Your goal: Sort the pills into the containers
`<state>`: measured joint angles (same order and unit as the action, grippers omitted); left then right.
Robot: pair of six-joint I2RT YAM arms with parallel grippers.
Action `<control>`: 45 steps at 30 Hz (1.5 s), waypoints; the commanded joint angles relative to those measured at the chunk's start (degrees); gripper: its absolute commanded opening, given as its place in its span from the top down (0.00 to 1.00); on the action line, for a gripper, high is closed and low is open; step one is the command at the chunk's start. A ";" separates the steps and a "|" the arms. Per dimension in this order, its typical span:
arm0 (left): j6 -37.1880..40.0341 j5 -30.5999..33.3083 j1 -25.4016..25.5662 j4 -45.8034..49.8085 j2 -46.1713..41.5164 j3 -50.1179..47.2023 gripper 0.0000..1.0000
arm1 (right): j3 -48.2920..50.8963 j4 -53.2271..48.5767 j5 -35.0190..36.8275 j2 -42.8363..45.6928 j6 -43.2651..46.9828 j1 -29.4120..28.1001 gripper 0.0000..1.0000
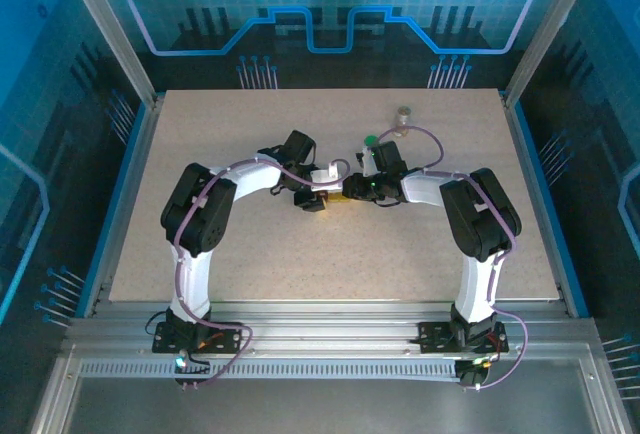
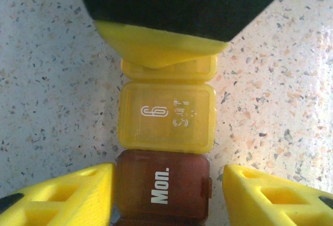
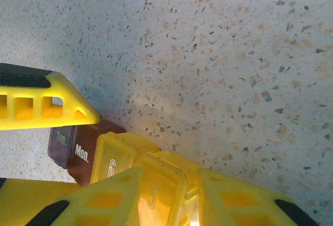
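Observation:
A row of joined small containers lies mid-table (image 1: pixel 328 200). In the left wrist view the dark red-brown container marked "Mon." (image 2: pixel 161 184) sits between the fingers of my left gripper (image 2: pixel 169 187). The left finger touches its side and a gap shows at the right finger, so the gripper is open. A yellow container marked 6 (image 2: pixel 166 116) is joined to it. My right gripper (image 3: pixel 169 184) is shut on the neighbouring yellow container marked 5 (image 3: pixel 161 197); its fingertip (image 2: pixel 156 46) shows in the left wrist view. The pills are out of view.
A small clear bottle (image 1: pixel 403 117) stands at the back right of the speckled table (image 1: pixel 250 254), with a green cap (image 1: pixel 371 140) lying nearer the right arm. Both arms meet at the middle. Metal frame posts rise at the table's far corners.

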<state>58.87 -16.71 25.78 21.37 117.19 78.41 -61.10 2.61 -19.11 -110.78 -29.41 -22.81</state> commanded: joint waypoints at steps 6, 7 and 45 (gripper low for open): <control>-0.30 -2.25 0.40 3.63 0.43 3.06 0.53 | 1.82 -4.11 2.16 0.19 2.27 0.35 0.70; -0.33 -2.49 0.41 4.30 0.66 3.47 0.55 | 1.87 -4.10 2.25 0.17 2.34 0.26 0.70; -4.90 -2.08 -0.91 4.54 0.38 6.32 0.11 | 1.56 -6.57 3.98 0.71 4.64 0.20 0.70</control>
<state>53.04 -19.84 24.36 27.51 118.67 84.27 -60.69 1.67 -17.98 -109.84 -25.82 -22.81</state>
